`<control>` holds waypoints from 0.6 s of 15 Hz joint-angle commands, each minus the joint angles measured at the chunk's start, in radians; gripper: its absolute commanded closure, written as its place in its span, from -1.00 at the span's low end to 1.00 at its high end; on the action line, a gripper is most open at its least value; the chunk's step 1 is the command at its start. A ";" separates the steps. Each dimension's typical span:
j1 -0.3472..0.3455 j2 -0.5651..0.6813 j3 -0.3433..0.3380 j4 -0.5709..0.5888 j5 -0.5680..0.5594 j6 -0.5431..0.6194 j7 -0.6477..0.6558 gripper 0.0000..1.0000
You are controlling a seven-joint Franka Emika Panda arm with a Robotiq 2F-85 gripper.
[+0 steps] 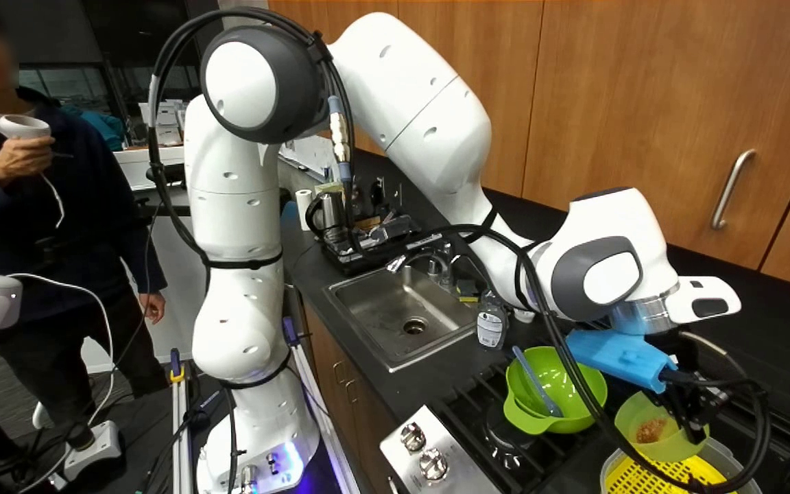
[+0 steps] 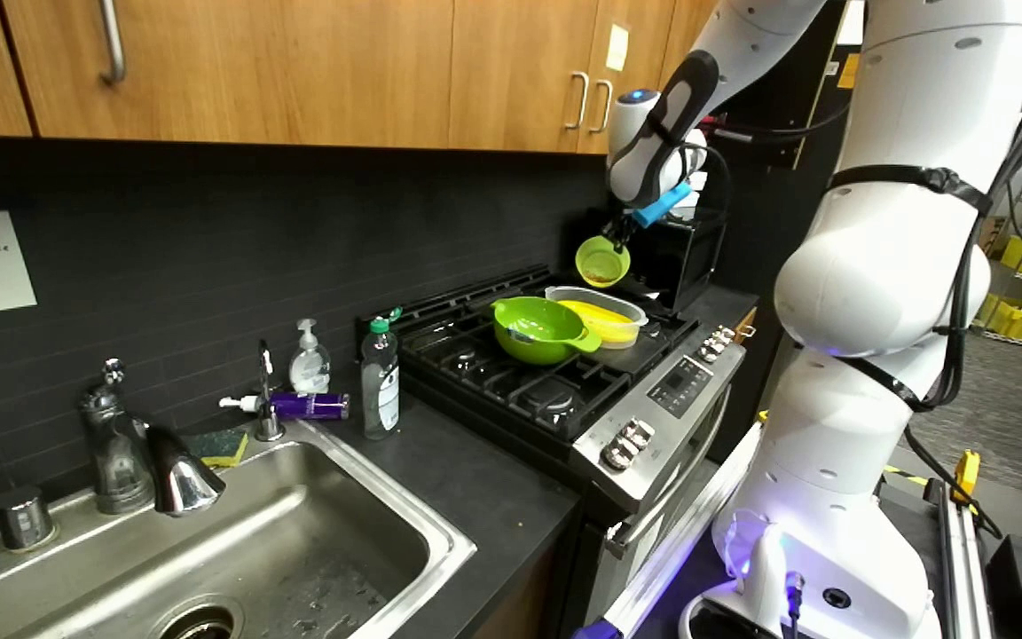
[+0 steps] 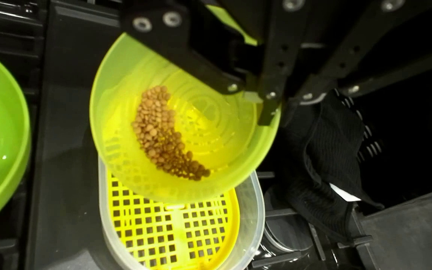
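My gripper is shut on the rim of a translucent yellow-green bowl, one finger inside it and one outside. Small brown lentil-like pieces lie in a curved heap toward one side of that bowl. In both exterior views the held bowl hangs tilted above the stove. Below it in the wrist view is a clear container with a yellow perforated insert. A bright green bowl stands beside the container, with a blue-grey utensil resting in it.
The bowls are over a gas stove with black grates and front knobs. A dark cloth lies near the gripper. Dish soap and a sink are beside the stove. Wooden cabinets hang above. A person stands behind the arm.
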 commanded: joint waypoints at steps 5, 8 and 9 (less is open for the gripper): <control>0.015 -0.082 0.023 -0.047 -0.137 -0.063 0.071 0.98; 0.011 -0.090 0.035 -0.053 -0.154 -0.076 0.067 0.98; 0.009 -0.092 0.040 -0.054 -0.148 -0.079 0.059 0.98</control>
